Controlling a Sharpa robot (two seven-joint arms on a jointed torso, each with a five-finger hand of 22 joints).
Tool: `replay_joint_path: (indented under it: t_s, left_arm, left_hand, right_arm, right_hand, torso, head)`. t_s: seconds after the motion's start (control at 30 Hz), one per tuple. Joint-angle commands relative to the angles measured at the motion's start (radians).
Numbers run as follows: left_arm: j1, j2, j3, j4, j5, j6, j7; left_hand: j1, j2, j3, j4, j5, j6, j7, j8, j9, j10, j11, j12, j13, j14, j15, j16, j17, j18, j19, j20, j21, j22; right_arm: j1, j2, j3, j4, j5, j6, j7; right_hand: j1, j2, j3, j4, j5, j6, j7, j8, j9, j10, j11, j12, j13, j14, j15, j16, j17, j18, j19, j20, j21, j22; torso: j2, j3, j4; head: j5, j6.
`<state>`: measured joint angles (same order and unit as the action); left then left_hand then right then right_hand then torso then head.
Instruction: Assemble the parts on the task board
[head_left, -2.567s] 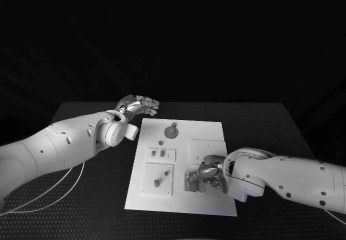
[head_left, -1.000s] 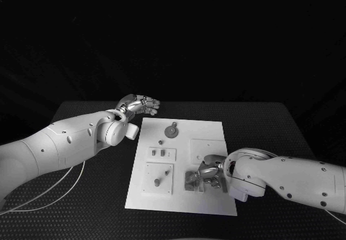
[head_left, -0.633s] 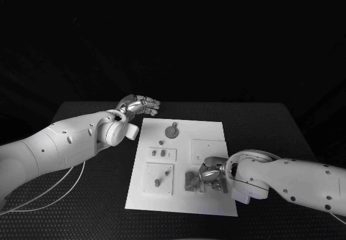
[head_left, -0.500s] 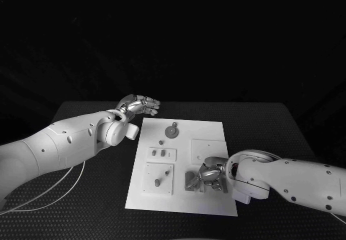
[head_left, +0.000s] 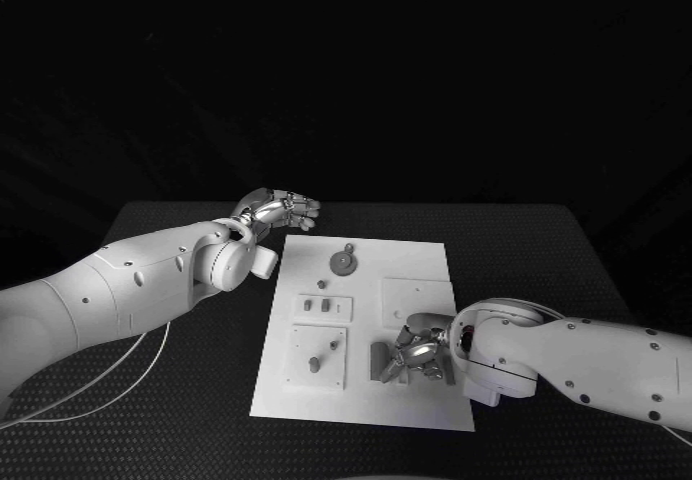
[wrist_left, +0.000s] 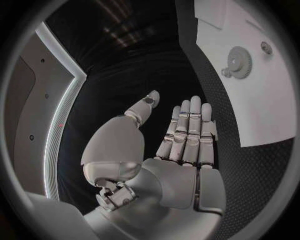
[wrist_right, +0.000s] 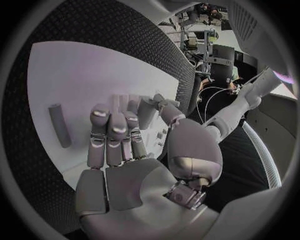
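1. Right hand (head_left: 415, 352) is what I see first, low over the near right part of the task board (head_left: 408, 262), fingers curled down; I cannot tell whether they grip a part.
2. Beside it a small grey rod (wrist_right: 59, 125) lies flat on the white plate.
3. Left hand (wrist_left: 178, 145) hangs flat and empty off the board's far left corner, near the toothed grey gear (head_left: 343, 262).

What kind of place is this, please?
Probably a robotics test bench or lab: a black table carrying a white task board with small parts, and desks with equipment in the right wrist view.
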<state>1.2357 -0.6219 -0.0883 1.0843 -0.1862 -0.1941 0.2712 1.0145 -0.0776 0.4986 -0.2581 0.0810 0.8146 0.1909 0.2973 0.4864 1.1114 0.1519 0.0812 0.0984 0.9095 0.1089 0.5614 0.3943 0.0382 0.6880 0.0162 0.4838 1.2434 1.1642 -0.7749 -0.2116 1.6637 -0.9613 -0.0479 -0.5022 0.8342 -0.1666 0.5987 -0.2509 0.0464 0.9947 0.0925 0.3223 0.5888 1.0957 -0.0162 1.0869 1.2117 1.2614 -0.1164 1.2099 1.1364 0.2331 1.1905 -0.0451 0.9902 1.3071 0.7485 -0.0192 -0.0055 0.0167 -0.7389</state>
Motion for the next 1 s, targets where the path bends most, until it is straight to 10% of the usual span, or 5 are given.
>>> replay_joint_path:
  t_s: [0.03,0.3,0.53,0.73,1.0]
  left_arm:
    - [0.001,0.001,0.001,0.002,0.005,0.014,0.006]
    - [0.001,0.0,0.001,0.002,0.005,0.015,0.005]
    - [0.001,0.0,0.001,0.002,0.005,0.014,0.004]
    - [0.001,0.0,0.001,0.002,0.005,0.014,0.003]
    - [0.001,0.0,0.001,0.001,0.005,0.014,0.001]
  left_hand:
    - [-0.011,0.003,-0.002,0.007,-0.005,-0.004,-0.004,0.005,-0.002,-0.001,0.003,0.003,-0.001,-0.001,0.008,-0.006,0.002,0.013,0.005,0.0,-0.006,0.001]
    - [-0.012,0.004,-0.002,0.008,-0.005,-0.004,-0.004,0.005,-0.002,-0.001,0.003,0.003,-0.002,-0.001,0.008,-0.007,0.003,0.013,0.005,0.0,-0.006,0.002]
    - [-0.012,0.004,-0.002,0.008,-0.005,-0.004,-0.004,0.005,-0.002,-0.001,0.003,0.003,-0.002,-0.001,0.008,-0.008,0.003,0.013,0.005,0.0,-0.007,0.002]
    - [-0.012,0.004,-0.001,0.008,-0.005,-0.003,-0.005,0.006,-0.002,-0.001,0.003,0.003,-0.002,-0.001,0.008,-0.008,0.004,0.013,0.005,0.0,-0.007,0.002]
    - [-0.011,0.004,-0.001,0.008,-0.005,-0.003,-0.005,0.006,-0.002,-0.001,0.003,0.004,-0.003,-0.001,0.008,-0.009,0.005,0.013,0.005,0.0,-0.008,0.003]
  right_arm:
    - [-0.004,0.001,-0.002,-0.004,-0.04,0.008,-0.016]
    - [-0.004,-0.001,-0.002,-0.008,-0.041,0.004,-0.018]
    - [-0.004,0.0,-0.002,-0.009,-0.04,0.017,-0.019]
    - [-0.004,0.0,-0.003,-0.009,-0.029,0.03,-0.008]
    - [-0.004,-0.001,-0.003,-0.008,-0.016,0.035,0.003]
  right_hand:
    - [0.011,0.008,0.013,0.003,0.002,0.011,0.0,0.002,0.001,0.006,-0.001,0.0,-0.001,0.004,-0.003,-0.004,0.0,0.028,0.006,0.003,-0.001,-0.001]
    - [-0.009,0.042,0.116,0.073,0.003,0.025,-0.002,-0.003,-0.001,0.019,-0.003,-0.003,-0.005,0.012,-0.005,-0.006,0.0,0.029,0.012,0.013,0.001,-0.003]
    - [0.003,0.041,0.178,0.06,0.005,0.03,-0.002,-0.007,-0.002,0.023,-0.003,-0.003,-0.005,0.016,-0.004,-0.008,0.002,0.029,0.014,0.013,0.006,0.0]
    - [-0.032,-0.048,0.086,0.001,0.028,0.031,0.0,-0.011,-0.003,0.024,0.0,-0.004,-0.003,0.019,-0.002,-0.01,0.004,0.029,0.016,0.017,0.012,0.002]
    - [-0.059,-0.091,0.011,-0.006,0.005,0.025,0.001,-0.015,-0.001,0.017,0.0,-0.006,-0.001,0.014,-0.002,-0.013,0.006,0.029,0.01,0.014,0.006,-0.002]
  torso:
    - [0.0,-0.0001,0.0002]
    - [0.0,-0.0002,-0.0001]
    - [0.0,-0.0003,-0.0004]
    - [0.0,-0.0004,-0.0001]
    - [0.0,-0.0001,-0.0001]
  head:
    - [0.0,-0.001]
    - [0.0,-0.002]
    - [0.0,-0.002]
    - [0.0,-0.002]
    - [0.0,-0.001]
